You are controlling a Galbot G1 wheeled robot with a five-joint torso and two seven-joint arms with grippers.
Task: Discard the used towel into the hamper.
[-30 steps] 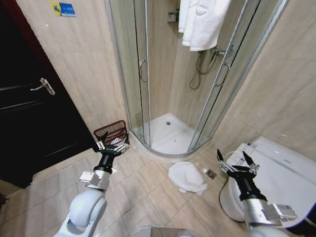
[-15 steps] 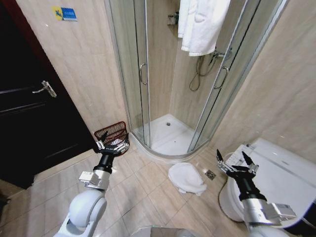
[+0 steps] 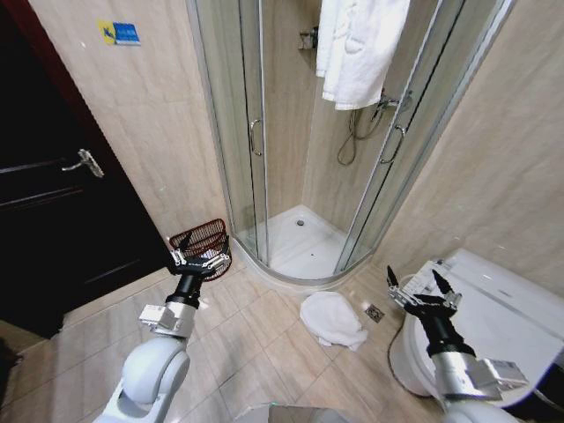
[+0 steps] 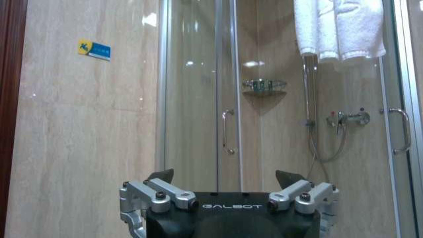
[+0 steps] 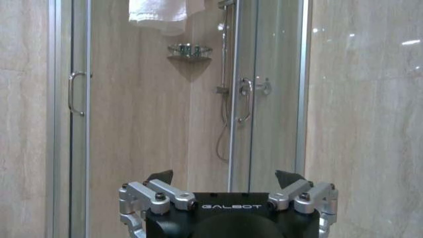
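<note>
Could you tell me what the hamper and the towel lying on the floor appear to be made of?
The hamper looks like thin wire or cane, dark red-brown: open ribs with hoops, the floor showing through. Which of the two, the view leaves open. The towel on the floor looks like soft white terry cloth: matte and crumpled in folds.

— Where are the two arms, taking the shower stall as the mark?

— Both reach forward and up toward it. The left gripper is raised at the stall's left corner, low by its base; the right gripper is raised off the stall's right side.

— And the fingers?

— Spread wide on both, nothing between them. In each wrist view the dark tips stand well apart, and both wrists point straight at the stall.
</note>
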